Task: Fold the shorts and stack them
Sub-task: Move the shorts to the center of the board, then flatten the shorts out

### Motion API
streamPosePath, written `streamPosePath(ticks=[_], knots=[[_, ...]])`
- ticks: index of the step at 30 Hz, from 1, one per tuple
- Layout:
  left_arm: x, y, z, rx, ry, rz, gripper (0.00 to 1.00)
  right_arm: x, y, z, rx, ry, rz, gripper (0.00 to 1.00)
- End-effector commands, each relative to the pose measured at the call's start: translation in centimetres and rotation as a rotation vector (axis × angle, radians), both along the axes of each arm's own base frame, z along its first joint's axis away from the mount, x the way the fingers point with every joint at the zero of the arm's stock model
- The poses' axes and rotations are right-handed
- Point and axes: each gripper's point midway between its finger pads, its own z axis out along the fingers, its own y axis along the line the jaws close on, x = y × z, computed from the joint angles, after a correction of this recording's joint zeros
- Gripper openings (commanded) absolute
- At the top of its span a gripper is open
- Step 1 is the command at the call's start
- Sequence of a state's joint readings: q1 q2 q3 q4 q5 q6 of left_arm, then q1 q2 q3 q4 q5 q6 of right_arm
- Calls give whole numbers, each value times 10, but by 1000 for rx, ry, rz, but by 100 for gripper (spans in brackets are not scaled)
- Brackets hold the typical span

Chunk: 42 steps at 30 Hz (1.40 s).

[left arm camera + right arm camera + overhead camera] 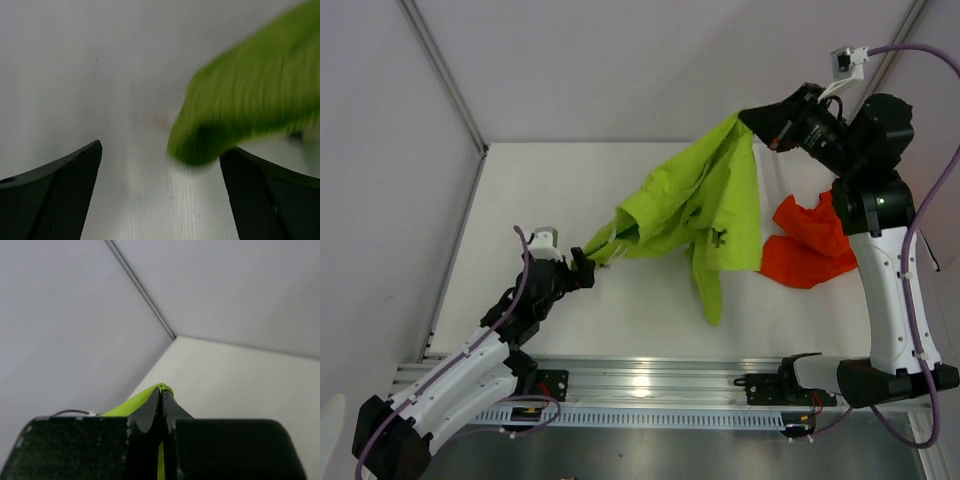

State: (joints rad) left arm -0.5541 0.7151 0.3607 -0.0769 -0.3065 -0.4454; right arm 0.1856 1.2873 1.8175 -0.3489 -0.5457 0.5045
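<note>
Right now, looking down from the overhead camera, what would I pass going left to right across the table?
left gripper, open → lime green shorts, lifted at one corner → orange-red shorts, crumpled → right arm

Seen from above, with 12 o'clock at the back wall (650,60), the lime green shorts (695,205) hang as a slanted curtain from the clamped right gripper (752,118) at 1 o'clock down to the table's centre. They bar any straight crossing there, and one leg droops toward 5 o'clock. The orange-red shorts (810,245) lie heaped at 3 o'clock against the right arm (885,270), crowding that side. Bare table (540,190) from 9 to 11 o'clock gives open passage up to the left wall (380,150). At 8 o'clock the left gripper (588,265) stands with jaws spread wide and the green cloth's blurred edge between its fingers (55,200). A free strip runs along the rail (650,378) at 6 o'clock.
</note>
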Motion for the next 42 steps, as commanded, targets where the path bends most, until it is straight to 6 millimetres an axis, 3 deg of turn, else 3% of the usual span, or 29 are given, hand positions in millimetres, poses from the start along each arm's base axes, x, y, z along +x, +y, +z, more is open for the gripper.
streamPosePath(ticks=[1, 4, 5, 6, 7, 8, 9, 13, 15, 16, 21, 25, 31, 37, 42], knots=[[2, 13, 21, -34, -71, 81, 99, 44, -15, -83, -43, 244, -71, 0], [-1, 23, 27, -44, -99, 126, 99, 76, -20, -185, -140, 505, -107, 0], [-2, 24, 27, -45, -105, 128, 99, 80, -19, -209, -177, 559, -111, 18], [-3, 25, 28, -50, -112, 130, 99, 80, -21, -246, -229, 654, -134, 40], [-4, 25, 29, -56, -119, 125, 99, 84, -25, -268, -275, 697, -174, 58], [-3, 24, 30, -59, -125, 121, 99, 89, -35, -304, -355, 750, -268, 78], [-3, 24, 29, -57, -123, 120, 99, 89, -40, -316, -376, 761, -307, 83], [-1, 23, 24, -31, -91, 123, 99, 75, -43, -340, -419, 741, -352, 87], [1, 21, 20, -19, -75, 116, 99, 62, -29, -338, -462, 686, -322, 87], [1, 19, 19, -17, -72, 108, 99, 53, -26, -349, -495, 690, -311, 87], [4, 9, 13, -9, -48, 60, 99, 10, 12, -356, -617, 592, -214, 84], [5, 0, 8, -4, -29, 11, 99, -14, 15, -372, -716, 591, -233, 82], [5, -5, 7, -3, -21, -15, 99, -42, 0, -392, -864, 615, -382, 75], [4, -7, 8, -13, -29, -28, 99, -72, 0, -416, -888, 617, -435, 72], [4, -8, 8, -10, -30, -39, 99, -86, 2, -421, -825, 585, -454, 69]])
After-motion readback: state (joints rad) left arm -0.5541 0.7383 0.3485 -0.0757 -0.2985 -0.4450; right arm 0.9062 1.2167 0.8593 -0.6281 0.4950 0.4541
